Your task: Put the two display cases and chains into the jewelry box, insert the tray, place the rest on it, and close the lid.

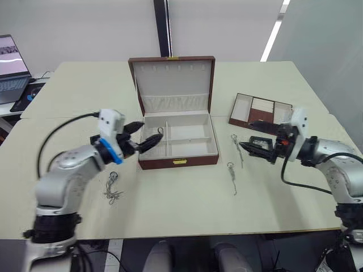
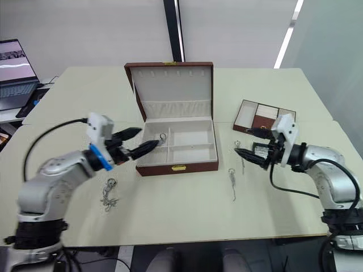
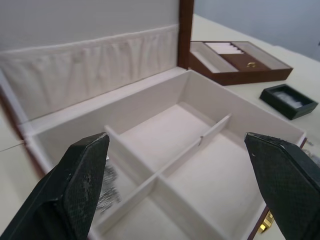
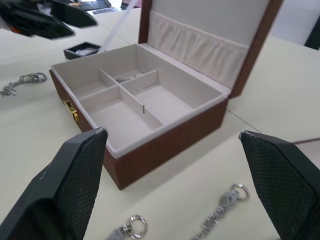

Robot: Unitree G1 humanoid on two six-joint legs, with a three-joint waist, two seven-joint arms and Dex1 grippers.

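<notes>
Two chains (image 1: pixel 234 164) lie right of the jewelry box (image 1: pixel 179 139), long axes running near-to-far. Head views: right gripper (image 1: pixel 248 147) spread wide, empty, just right of the far chain, so the right arm is nearer. Left gripper (image 1: pixel 143 136) spread, empty, at the box's left wall. Third chain (image 1: pixel 112 188) near-left.

Left wrist view: fingers (image 3: pixel 80 175) wide apart over the box's compartments; a chain (image 3: pixel 107 186) already lies in one; a display case (image 3: pixel 288 100) and tray (image 3: pixel 235 62) beyond.

Right wrist view: chains (image 4: pixel 220 212) just under open fingers (image 4: pixel 80 170).
</notes>
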